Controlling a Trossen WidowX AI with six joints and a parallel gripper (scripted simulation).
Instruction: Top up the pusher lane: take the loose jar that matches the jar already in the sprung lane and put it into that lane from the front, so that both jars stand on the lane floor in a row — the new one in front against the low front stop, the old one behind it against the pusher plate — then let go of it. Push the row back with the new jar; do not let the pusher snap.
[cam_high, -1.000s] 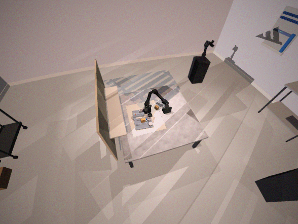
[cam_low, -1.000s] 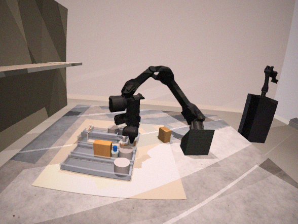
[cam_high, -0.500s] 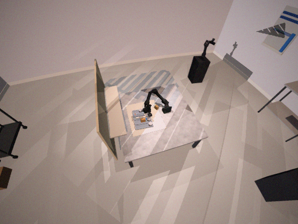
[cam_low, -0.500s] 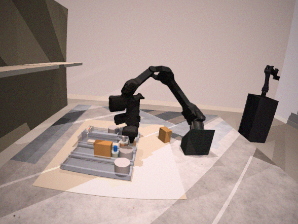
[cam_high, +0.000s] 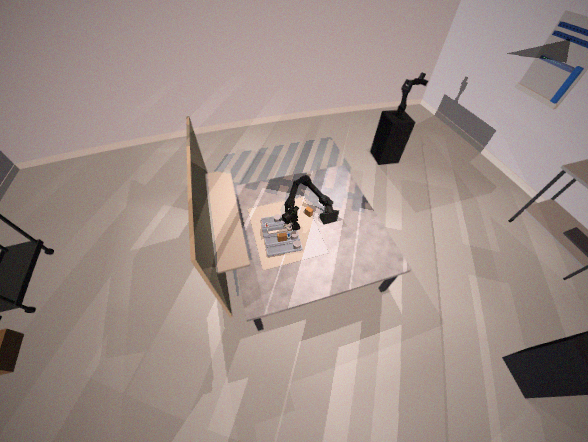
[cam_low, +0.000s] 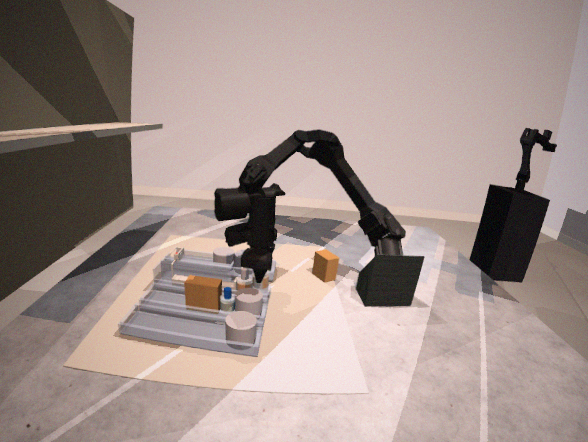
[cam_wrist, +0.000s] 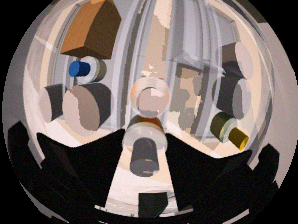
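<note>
My gripper (cam_wrist: 145, 135) (cam_low: 260, 282) (cam_high: 296, 227) points down at the front end of the lanes. It is shut on a jar with a grey cap (cam_wrist: 144, 155), a pale shoulder and an orange-brown band. The lane jar (cam_wrist: 150, 97) (cam_low: 244, 281), pale with an orange band, stands in the sprung lane (cam_wrist: 156, 55) just behind the held jar. In the wrist view the two jars look close together or touching. The fingers hide much of the held jar in the exterior view; its base, the front stop and the pusher plate cannot be made out, so I cannot tell whether it rests on the lane floor.
Beside the lane stand a large orange box (cam_low: 203, 293) (cam_wrist: 92, 27), a blue-capped jar (cam_low: 227, 300) (cam_wrist: 87, 69) and grey-pink cylinders (cam_low: 248, 301) (cam_low: 241, 327). On the other side are a yellow-capped jar (cam_wrist: 229, 131) and more cylinders (cam_wrist: 240, 97). A small orange box (cam_low: 326, 266) stands near the arm's base.
</note>
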